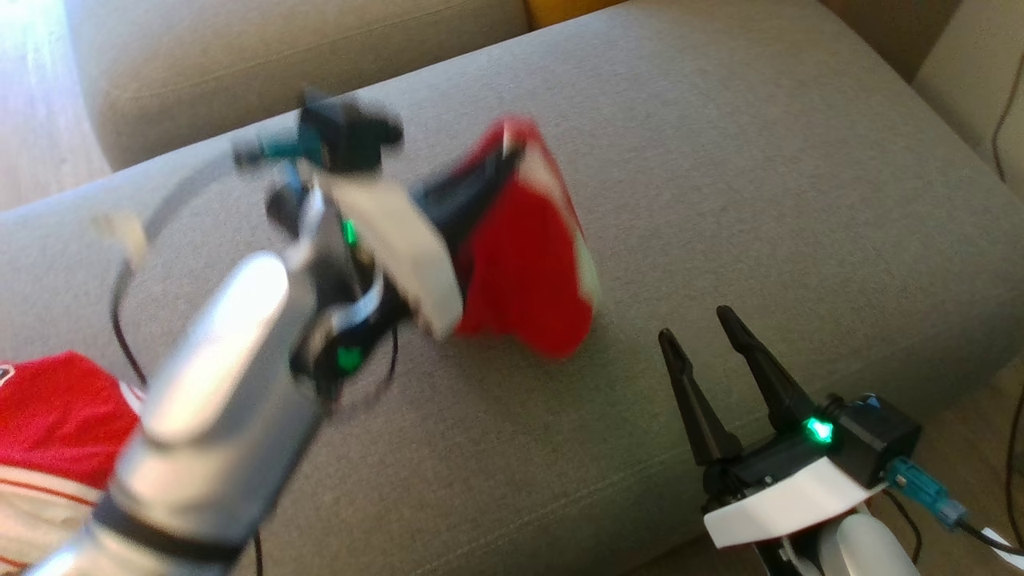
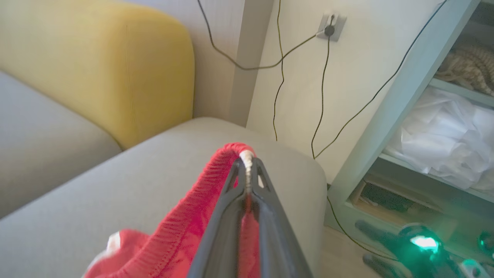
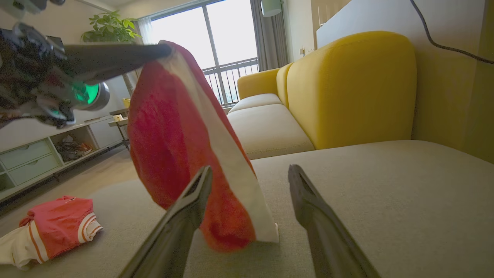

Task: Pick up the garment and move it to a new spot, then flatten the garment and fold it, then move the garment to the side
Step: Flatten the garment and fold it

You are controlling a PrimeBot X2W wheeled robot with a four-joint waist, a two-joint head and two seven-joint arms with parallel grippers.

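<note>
Red garment point(image 1: 524, 272) — white-edged — hangs bunched over the grey cushion point(image 1: 760, 200).

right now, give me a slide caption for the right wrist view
Left pincer holds a red and white garment up over the grey cushion; right pincer open nearby.

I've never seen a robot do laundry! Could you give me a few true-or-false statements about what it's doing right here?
The left gripper is shut on the red garment. True.
The right gripper grips that garment too. False: it stands open and empty, apart from it.
The red garment lies flat on the grey cushion. False: it hangs from the left gripper.
A second red and white garment lies crumpled on the cushion. True.
</note>
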